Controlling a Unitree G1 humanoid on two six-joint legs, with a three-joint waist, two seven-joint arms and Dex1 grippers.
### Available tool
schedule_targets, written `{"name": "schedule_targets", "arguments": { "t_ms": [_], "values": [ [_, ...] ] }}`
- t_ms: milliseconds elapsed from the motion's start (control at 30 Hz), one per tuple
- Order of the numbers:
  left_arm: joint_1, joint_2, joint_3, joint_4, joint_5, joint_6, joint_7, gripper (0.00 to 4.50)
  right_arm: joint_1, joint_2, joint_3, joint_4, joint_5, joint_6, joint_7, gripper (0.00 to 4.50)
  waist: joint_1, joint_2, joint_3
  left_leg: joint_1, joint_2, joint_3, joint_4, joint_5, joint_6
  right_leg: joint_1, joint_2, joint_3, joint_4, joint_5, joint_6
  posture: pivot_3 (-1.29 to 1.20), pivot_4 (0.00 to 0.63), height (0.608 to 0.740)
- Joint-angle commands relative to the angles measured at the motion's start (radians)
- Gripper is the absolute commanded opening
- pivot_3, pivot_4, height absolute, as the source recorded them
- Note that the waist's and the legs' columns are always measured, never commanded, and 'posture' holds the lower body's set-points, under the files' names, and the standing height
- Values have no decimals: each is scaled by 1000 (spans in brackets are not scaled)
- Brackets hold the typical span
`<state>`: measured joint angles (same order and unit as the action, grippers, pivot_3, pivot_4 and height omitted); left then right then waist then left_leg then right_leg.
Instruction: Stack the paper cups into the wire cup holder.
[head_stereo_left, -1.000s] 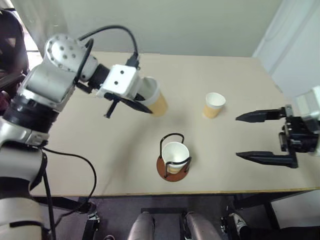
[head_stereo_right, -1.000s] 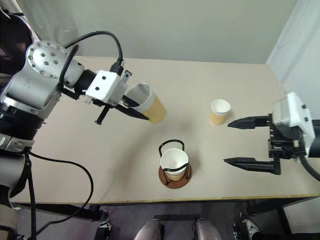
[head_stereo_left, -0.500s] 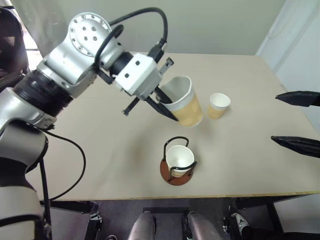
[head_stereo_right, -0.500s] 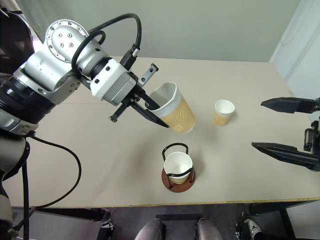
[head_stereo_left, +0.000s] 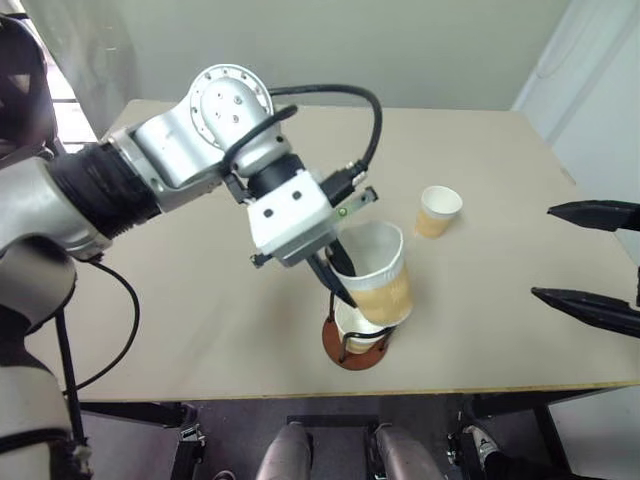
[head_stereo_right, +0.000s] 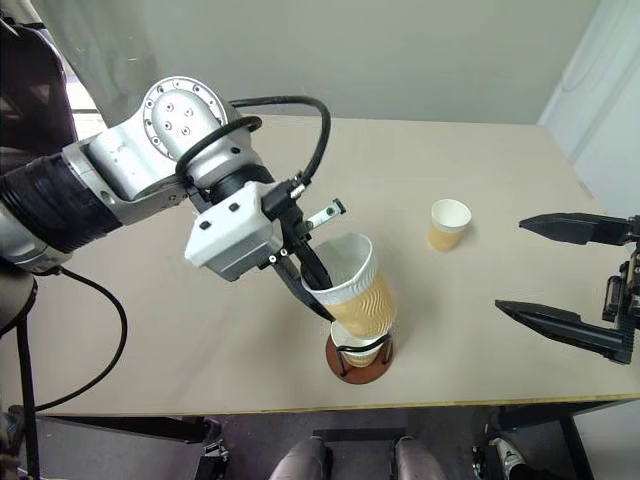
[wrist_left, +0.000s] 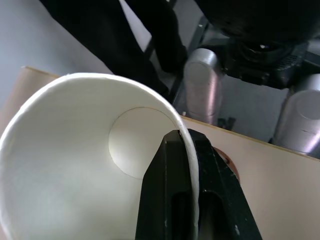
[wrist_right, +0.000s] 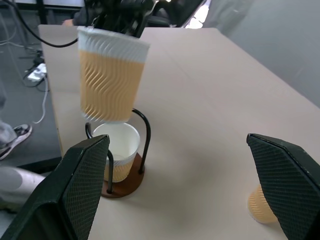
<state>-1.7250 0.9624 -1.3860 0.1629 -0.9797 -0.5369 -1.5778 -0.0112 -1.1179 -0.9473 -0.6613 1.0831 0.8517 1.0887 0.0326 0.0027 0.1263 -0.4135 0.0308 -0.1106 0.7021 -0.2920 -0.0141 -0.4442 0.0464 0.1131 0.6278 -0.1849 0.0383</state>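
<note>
The left gripper (head_stereo_right: 318, 292), jaws pinching a paper cup's (head_stereo_right: 356, 290) rim, needed centring above the wire cup holder (head_stereo_right: 358, 359) before lowering.

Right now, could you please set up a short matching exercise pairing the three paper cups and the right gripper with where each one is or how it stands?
Things:
1. ribbed cup
2. cup in the wire stand
3. lone cup
4. right gripper

States:
A. standing alone on the table
B. jaws wide open, empty
C. seated inside the wire loops
D. pinched at its rim by the left gripper, above the wire stand

Pairs: 1-D, 2-C, 3-A, 4-B
</note>
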Motion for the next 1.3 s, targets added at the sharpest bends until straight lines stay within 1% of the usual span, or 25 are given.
{"name": "schedule_targets", "arguments": {
  "t_ms": [33,233,500,600,967,1167,1300],
  "values": [
    [-37,-42,-46,83,47,-72,-37,40,26,6,-90,-38,37,18,-26,4500,1,0,0,0,0,0,0,0,0,0,0,0,0,0,0,0,150,740],
    [-49,-105,-103,197,98,-133,-37,40,71,14,-135,-67,66,28,-58,4500,0,0,0,0,0,3,3,-1,2,0,-1,1,0,1,2,0,150,740],
    [-52,-111,-148,210,87,-161,-37,40,101,11,-142,-75,84,22,-90,4500,1,0,0,-1,0,4,3,-2,3,0,-1,2,0,2,2,0,150,740],
    [-56,-98,-166,182,74,-166,-37,40,112,17,-148,-78,90,21,-98,4500,1,0,0,-1,0,4,3,-2,3,0,-1,2,0,2,3,0,150,740],
    [-37,-148,-165,229,109,-217,-37,40,116,4,-147,-88,121,24,-138,4500,2,0,0,-2,0,4,6,-2,4,0,-1,2,1,2,4,0,150,740],
    [-12,-193,-127,286,154,-244,-37,40,129,1,-166,-98,134,35,-158,4500,2,0,0,-2,0,4,8,-2,4,0,-1,2,1,3,4,0,150,740],
    [2,-210,-95,297,158,-239,-37,40,141,4,-177,-106,138,36,-172,4500,2,0,0,-3,0,5,9,-3,4,0,-1,2,1,3,5,0,150,740]
  ]
}}
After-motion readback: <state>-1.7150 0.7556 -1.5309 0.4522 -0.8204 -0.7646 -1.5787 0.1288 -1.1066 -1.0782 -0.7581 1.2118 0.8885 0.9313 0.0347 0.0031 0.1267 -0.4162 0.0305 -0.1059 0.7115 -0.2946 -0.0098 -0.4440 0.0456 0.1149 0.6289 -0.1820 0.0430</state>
